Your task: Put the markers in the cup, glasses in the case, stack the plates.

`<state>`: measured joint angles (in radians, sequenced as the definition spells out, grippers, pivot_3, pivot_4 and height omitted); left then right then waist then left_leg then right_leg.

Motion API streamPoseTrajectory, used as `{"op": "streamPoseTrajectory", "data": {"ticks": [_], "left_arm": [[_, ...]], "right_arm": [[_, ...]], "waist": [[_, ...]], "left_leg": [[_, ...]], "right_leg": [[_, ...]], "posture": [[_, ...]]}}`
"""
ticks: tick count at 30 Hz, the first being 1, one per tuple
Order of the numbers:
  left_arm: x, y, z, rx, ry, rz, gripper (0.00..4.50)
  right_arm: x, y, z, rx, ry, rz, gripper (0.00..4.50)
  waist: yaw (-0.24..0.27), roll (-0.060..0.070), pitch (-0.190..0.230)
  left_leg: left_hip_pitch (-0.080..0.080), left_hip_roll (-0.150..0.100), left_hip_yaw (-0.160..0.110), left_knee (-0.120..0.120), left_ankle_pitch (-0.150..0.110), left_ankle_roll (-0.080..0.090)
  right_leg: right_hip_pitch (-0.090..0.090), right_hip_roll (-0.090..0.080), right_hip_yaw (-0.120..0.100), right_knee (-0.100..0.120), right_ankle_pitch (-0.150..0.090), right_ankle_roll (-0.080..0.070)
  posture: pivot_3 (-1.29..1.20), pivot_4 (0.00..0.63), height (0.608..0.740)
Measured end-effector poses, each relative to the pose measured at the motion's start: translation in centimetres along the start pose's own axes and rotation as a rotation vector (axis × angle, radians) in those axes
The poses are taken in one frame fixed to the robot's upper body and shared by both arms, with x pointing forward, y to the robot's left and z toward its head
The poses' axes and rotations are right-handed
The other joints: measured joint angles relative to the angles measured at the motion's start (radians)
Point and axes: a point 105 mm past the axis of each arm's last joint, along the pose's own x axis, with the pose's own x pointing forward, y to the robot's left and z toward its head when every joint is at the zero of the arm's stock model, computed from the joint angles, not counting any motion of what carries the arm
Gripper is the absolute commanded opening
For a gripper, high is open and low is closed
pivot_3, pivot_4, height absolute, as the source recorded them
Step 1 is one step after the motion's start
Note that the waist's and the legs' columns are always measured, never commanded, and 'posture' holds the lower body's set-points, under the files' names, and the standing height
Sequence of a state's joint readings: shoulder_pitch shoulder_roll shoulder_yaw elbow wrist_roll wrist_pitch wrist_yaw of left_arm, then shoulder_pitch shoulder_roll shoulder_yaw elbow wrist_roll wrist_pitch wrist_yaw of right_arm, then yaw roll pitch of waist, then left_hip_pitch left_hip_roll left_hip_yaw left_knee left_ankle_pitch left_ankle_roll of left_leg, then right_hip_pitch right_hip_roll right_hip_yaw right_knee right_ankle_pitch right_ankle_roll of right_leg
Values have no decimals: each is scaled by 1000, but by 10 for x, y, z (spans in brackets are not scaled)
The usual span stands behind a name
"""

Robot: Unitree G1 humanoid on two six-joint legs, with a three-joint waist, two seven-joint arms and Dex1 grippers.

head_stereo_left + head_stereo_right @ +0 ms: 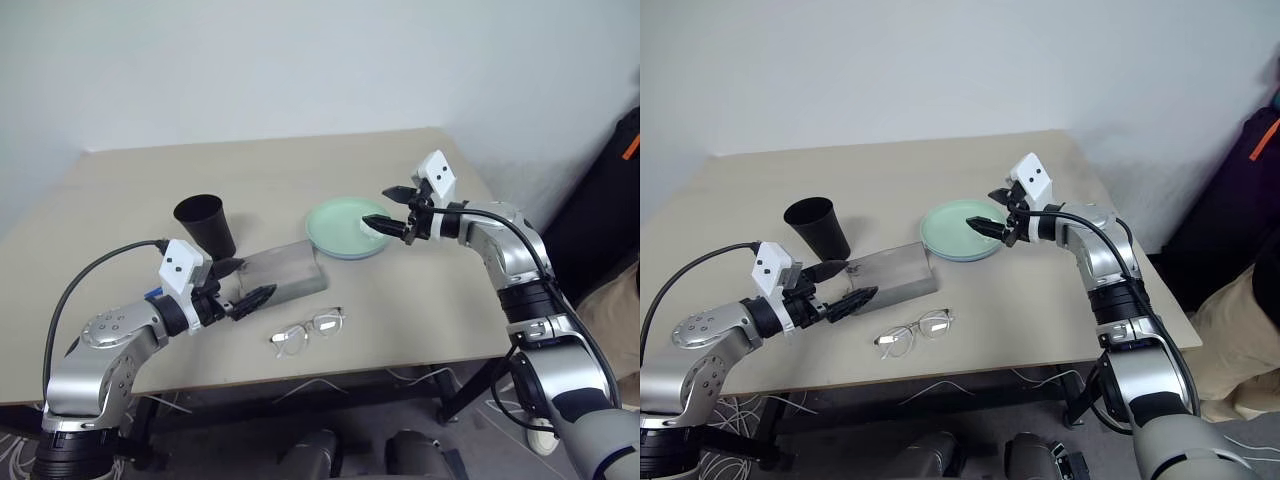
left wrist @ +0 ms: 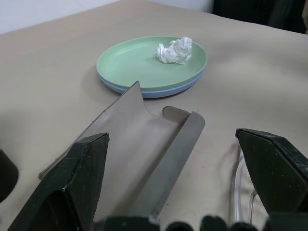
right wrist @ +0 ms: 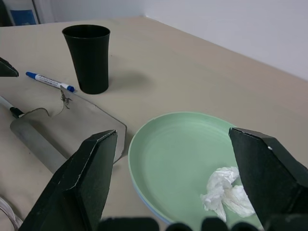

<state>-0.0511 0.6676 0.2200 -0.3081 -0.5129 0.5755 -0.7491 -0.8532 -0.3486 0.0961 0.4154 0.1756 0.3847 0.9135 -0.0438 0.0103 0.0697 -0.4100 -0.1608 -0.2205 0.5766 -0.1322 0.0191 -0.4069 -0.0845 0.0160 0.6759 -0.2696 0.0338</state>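
The right gripper (image 1: 388,209) is held wide open and empty over the stacked round plates (image 1: 945,240), crumpled paper (image 3: 226,194) just beneath. The left gripper (image 1: 243,283), also spread empty, is poised at the grey case (image 1: 296,268), perhaps touching; wire glasses (image 1: 308,331) lie beside.

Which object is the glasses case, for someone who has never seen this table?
On the beige table, look between the black cup and the stacked plates. The case lies there just ahead of the wire-framed glasses. It is the only grey oblong box, its surface opaque.
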Motion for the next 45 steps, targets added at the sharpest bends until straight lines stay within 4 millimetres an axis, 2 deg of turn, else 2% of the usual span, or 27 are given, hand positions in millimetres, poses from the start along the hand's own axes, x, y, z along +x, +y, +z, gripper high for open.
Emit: {"op": "streamPoseTrajectory", "data": {"ticks": [7, 9, 11, 12, 13, 14, 15, 16, 27, 35, 41, 45], "left_arm": [[5, -2, 5, 9, -16, -9, 4500], [6, -2, 6, 10, -18, -14, 4500], [7, -3, 6, 10, -17, -15, 4500], [7, -3, 6, 10, -17, -15, 4500], [7, -3, 6, 10, -17, -15, 4500], [7, -2, 6, 11, -18, -15, 4500], [7, -2, 5, 7, -15, -14, 4500], [7, -2, 5, 8, -16, -14, 4500], [12, -6, 10, 13, -30, -37, 4500], [25, -24, 25, 80, -39, -154, 4500], [39, -40, 27, 168, 25, -274, 4500], [49, -50, 27, 235, 74, -340, 4500]], "right_arm": [[0, 1, 1, -9, -6, 6, 4010], [-2, 0, 1, -17, -5, 4, 4010], [-4, -2, 2, -25, -4, -3, 4010], [-4, -2, 2, -25, -4, -4, 4010], [-4, -2, 2, -25, -4, -4, 4010], [-4, -2, 2, -25, -4, -5, 4010], [-3, -2, 2, -23, -5, -3, 4010], [-3, -2, 2, -23, -5, -2, 4010], [-3, -2, 0, -20, -3, -1, 4010], [-7, -1, -1, -32, 12, 37, 4010], [-14, -2, 0, -51, 21, 33, 4010], [-16, -1, -7, -36, 33, 27, 4010]], "waist": [[-1, 0, 0], [-10, 0, 0], [-23, 0, 0], [-25, 2, 1], [-27, 4, 1], [-27, 5, 1], [-18, 5, 0], [-6, 5, 0], [-1, 4, 0], [1, 3, -1], [1, 3, -1], [1, 3, -1]], "left_leg": [[0, 0, 0, 0, 0, 0], [1, -17, -27, 0, 0, 0], [0, -23, -37, 0, 4, 5], [0, -29, -46, -2, 8, 4], [1, -43, -69, -4, 12, 3], [0, -47, -76, -6, 15, 1], [0, -46, -71, -7, 16, 0], [0, -43, -62, -10, 16, 0], [0, -36, -34, -10, 16, 4], [0, -36, -31, -10, 16, 6], [0, -35, -30, -10, 16, 6], [0, -35, -29, -10, 16, 7]], "right_leg": [[0, 0, 0, 0, 0, 0], [10, -10, -16, 0, -3, 3], [19, -25, -35, 0, -9, 3], [22, -22, -41, 2, -13, 5], [23, -17, -38, 2, -16, 7], [16, -5, -22, 2, -19, 7], [14, 3, -5, 3, -19, 7], [14, 1, -1, 2, -18, 6], [10, 0, 20, 3, -14, 7], [6, 1, 23, 3, -12, 10], [5, 1, 23, 3, -12, 10], [5, 1, 24, 3, -11, 10]], "posture": [[0, 0, 740], [0, 0, 740], [0, 0, 740], [0, 0, 740], [0, 0, 740], [0, 0, 740], [0, 0, 740], [0, 0, 740], [0, 0, 740], [0, 0, 740], [0, 0, 740], [0, 0, 740]]}}
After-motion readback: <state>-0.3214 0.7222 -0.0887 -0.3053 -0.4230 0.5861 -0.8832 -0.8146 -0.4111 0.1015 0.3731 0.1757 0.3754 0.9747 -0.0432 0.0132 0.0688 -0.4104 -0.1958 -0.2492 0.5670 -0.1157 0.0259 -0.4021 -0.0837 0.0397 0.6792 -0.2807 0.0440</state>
